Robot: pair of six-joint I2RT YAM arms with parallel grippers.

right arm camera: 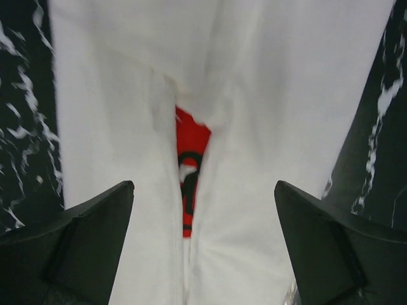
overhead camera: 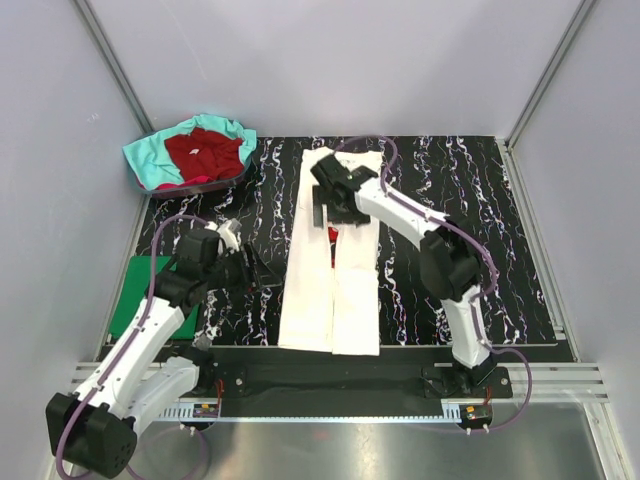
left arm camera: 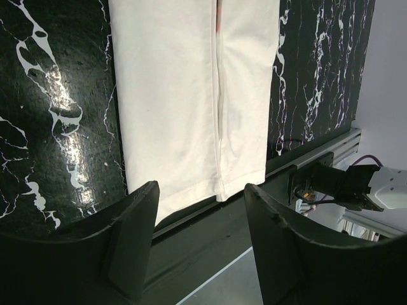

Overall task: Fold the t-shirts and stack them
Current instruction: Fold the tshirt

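No text, brand or number can be read. The red chest print (right arm camera: 194, 136), showing between the folded flaps of the white cloth t-shirt (overhead camera: 310, 285), bears dark curved marks too blurred to read.

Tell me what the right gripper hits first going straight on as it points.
The right gripper would most likely meet the white t-shirt, at the gap showing its red print; depth is unclear.

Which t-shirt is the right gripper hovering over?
The white t-shirt, a long strip in the middle; the green t-shirt, dark red t-shirt and teal t-shirt lie off left.
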